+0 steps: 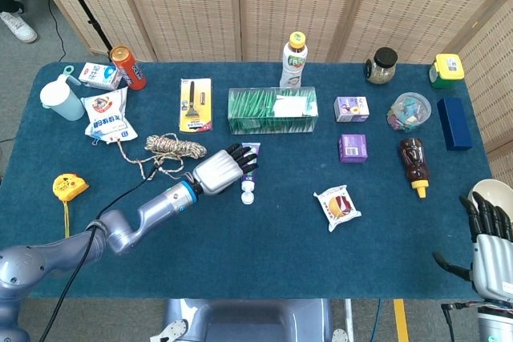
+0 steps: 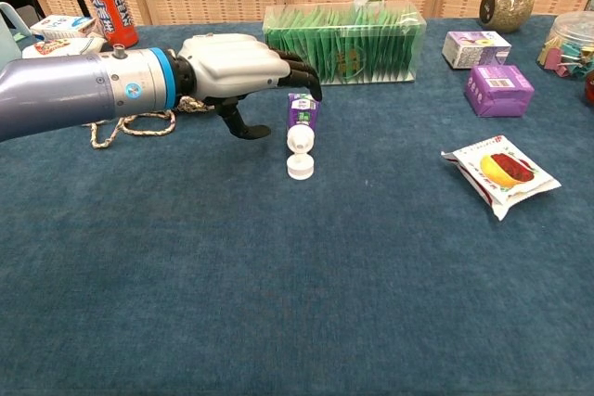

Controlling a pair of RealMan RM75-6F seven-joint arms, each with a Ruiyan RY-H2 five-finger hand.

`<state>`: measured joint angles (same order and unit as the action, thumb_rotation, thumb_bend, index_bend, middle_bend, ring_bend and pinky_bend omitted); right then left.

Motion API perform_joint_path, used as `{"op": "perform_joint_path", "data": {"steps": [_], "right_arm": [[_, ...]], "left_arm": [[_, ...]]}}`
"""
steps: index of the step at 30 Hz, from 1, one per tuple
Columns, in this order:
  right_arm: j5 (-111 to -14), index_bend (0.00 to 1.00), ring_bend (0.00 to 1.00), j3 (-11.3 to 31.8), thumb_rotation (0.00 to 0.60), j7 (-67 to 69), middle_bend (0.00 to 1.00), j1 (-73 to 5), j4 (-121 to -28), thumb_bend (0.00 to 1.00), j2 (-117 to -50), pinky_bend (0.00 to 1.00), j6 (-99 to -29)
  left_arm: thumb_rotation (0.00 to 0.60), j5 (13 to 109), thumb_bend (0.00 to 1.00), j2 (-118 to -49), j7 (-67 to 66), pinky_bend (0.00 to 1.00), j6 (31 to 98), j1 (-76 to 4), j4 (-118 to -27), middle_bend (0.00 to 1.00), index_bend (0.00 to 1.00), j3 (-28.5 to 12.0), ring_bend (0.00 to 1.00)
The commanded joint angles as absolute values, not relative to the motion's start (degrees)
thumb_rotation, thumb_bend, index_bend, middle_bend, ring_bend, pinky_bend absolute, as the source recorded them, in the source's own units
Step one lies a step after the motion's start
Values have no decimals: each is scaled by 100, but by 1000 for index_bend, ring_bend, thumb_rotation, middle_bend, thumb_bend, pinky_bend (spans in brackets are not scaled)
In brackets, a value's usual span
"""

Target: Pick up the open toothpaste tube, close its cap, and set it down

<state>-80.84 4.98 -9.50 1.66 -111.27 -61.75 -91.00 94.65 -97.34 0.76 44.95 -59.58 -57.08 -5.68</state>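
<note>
Toothpaste tube (image 1: 250,164) sits near the middle of the blue table (image 1: 264,254), but larger things come first: the table itself spans both views, and at its twelve o'clock edge stands a clear box of green sachets (image 1: 272,110). From eight o'clock the left arm (image 1: 120,226) reaches in, and its left hand (image 1: 220,171) hovers just at the tube's nine o'clock, fingers spread and empty, their dark fingertips (image 2: 311,85) over the tube's purple body without plainly touching it. At five o'clock, by the table's corner, the right hand (image 1: 489,250) hovers with fingers apart, holding nothing. The tube lies flat, tail toward twelve o'clock just below the sachet box, nozzle toward six. Its white flip cap (image 2: 300,166) hangs open at the nozzle end, lying on the cloth.
</note>
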Motion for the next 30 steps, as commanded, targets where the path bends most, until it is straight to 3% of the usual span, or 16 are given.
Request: {"op": "perform_joint_path", "data": {"steps": [1, 14, 22, 30], "right_arm": [[-8081, 86, 0, 502, 600, -947, 24, 171, -11132, 0, -6166, 0, -9104], [-8077, 86, 0, 485, 600, -972, 24, 257, -11194, 0, -6093, 0, -9190], [-8117, 86, 0, 466, 600, -988, 24, 314, -11255, 0, -6055, 0, -9256], [-8146, 86, 0, 465, 600, -1013, 24, 329, -11271, 0, -6055, 0, -9269]], "left_arm": [[600, 9438, 381, -9819, 87, 137, 4483, -6007, -5599, 126, 175, -532, 76], [600, 9148, 381, -10307, 18, 137, 4371, -6181, -4966, 127, 188, -549, 84], [600, 9000, 412, -10554, -219, 141, 4486, -6157, -4655, 188, 248, -558, 152], [600, 8920, 447, -10657, -413, 260, 4707, -6076, -4619, 280, 321, -544, 257]]}}
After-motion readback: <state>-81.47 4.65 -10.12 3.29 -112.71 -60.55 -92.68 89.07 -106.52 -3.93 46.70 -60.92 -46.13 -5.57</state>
